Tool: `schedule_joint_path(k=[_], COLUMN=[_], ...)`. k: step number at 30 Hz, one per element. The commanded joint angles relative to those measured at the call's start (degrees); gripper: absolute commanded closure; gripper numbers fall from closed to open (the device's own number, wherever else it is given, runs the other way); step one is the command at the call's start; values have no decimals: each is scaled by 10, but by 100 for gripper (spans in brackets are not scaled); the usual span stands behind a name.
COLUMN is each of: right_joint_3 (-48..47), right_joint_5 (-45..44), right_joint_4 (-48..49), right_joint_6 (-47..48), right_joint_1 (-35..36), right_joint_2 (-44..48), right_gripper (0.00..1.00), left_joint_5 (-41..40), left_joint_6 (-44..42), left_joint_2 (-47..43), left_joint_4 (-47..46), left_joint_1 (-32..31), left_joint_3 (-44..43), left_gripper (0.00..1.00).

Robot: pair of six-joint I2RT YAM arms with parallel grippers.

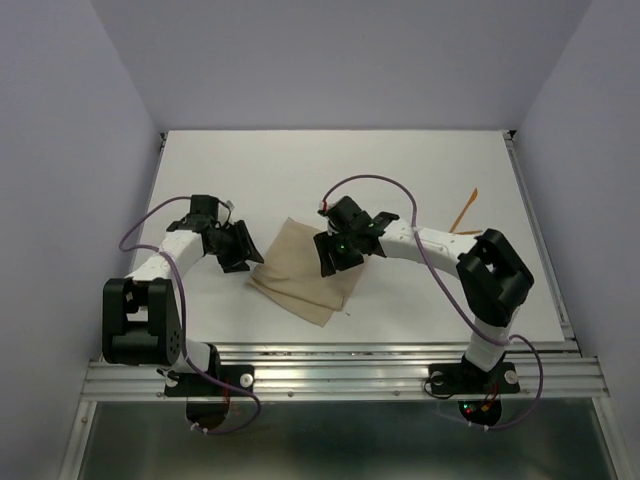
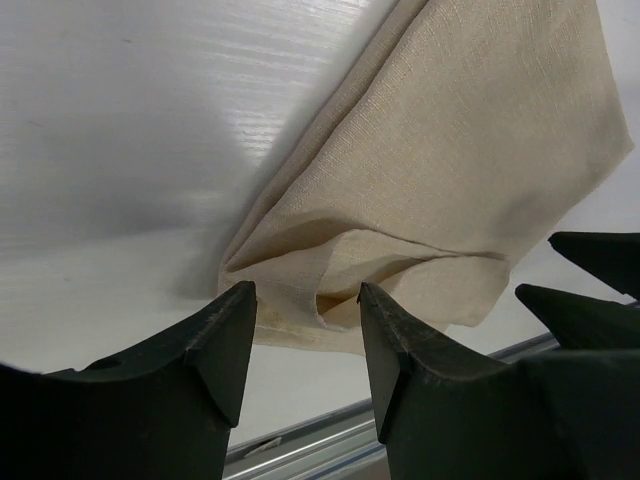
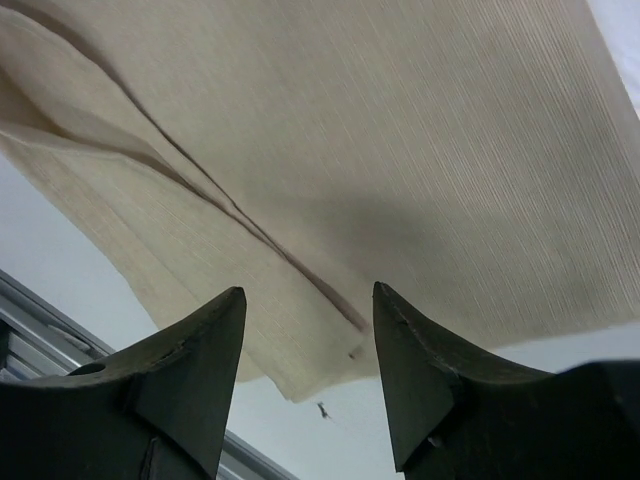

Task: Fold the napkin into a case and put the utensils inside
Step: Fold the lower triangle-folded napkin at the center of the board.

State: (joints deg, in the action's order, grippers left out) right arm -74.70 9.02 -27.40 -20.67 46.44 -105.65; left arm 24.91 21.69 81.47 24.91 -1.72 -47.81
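The napkin [image 1: 305, 272] lies flat on the table [image 1: 400, 160], a little left of centre and towards the near edge. It is doubled over into a layered, lopsided four-sided shape. The right wrist view shows one ply lying over another, with a folded edge running diagonally across the cloth. The left wrist view shows a corner where the plies are bunched and slightly lifted open, not pressed flat. So at least one fold seems to be in, but the cloth is too broad and loose to count as the narrow case the task asks for.

The left gripper [image 2: 305, 290] sits at the napkin's left corner. Its jaws are spread and the bunched corner lies just beyond the tips, with no cloth pinched between them. The right gripper [image 3: 308, 290] hovers low over the napkin's right part. Its jaws are also spread, above the layered edge, and it holds nothing.

The utensils [image 1: 466, 207] lie well apart from the cloth, at the far right of the table, thin and orange, with neither gripper near them.

By my reading, the folding is partly done. What is left is to narrow the cloth into the pouch, flatten it, then fetch both utensils and slide them in.
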Motion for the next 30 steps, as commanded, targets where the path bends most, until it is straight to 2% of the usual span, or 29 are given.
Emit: schedule_joint_path(k=[1, 8, 14, 18, 25, 30], right_joint_3=[58, 118, 132, 133, 138, 147], right_joint_5=[8, 17, 35, 42, 48, 48], right_joint_4=[29, 55, 79, 90, 93, 96], right_joint_6=[-38, -64, -81, -83, -86, -86], right_joint_1=[-10, -10, -10, -10, -10, -10], right_joint_2=[63, 77, 69, 64, 52, 49], right_gripper=[40, 41, 42, 48, 50, 51], left_joint_5=[3, -2, -7, -6, -6, -7], left_joint_6=[-6, -18, -17, -17, -17, -15], left_joint_2=[-8, 9, 16, 18, 28, 30], left_joint_4=[-3, 10, 11, 11, 9, 8], left_joint_1=[-7, -14, -21, -27, -34, -37], left_joint_3=[-16, -23, -18, -16, -16, -16], left_gripper=[44, 44, 50, 56, 63, 66])
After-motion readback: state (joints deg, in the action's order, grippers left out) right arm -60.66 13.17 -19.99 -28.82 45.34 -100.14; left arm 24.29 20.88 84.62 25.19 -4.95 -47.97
